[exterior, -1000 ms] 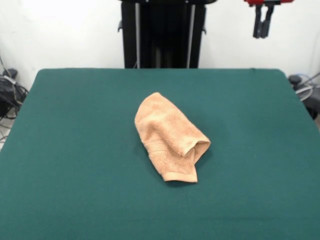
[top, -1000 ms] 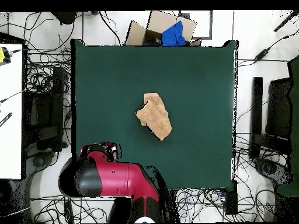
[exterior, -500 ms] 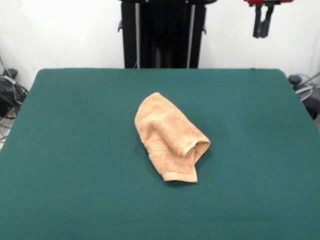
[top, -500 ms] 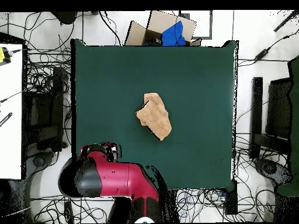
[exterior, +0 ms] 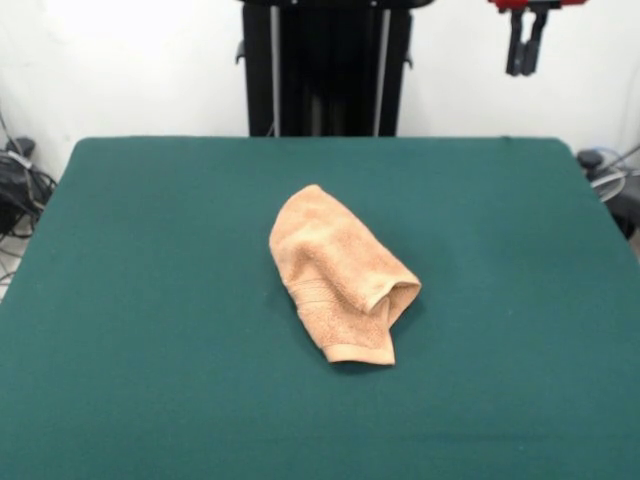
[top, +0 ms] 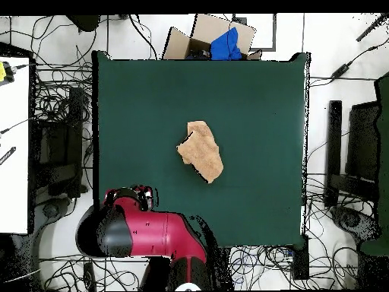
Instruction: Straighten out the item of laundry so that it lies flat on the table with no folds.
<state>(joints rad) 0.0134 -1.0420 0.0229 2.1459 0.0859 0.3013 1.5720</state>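
Front view: the peach-orange towel (exterior: 343, 274) lies bunched and folded over near the middle of the green table (exterior: 150, 300), its hemmed end turned toward the near side. The gripper (exterior: 526, 42) hangs high at the far right, well apart from the towel, its two fingers close together with a narrow gap.

Overhead view: the towel (top: 201, 150) sits mid-table; the red arm (top: 144, 232) reaches over the table's lower-left corner.
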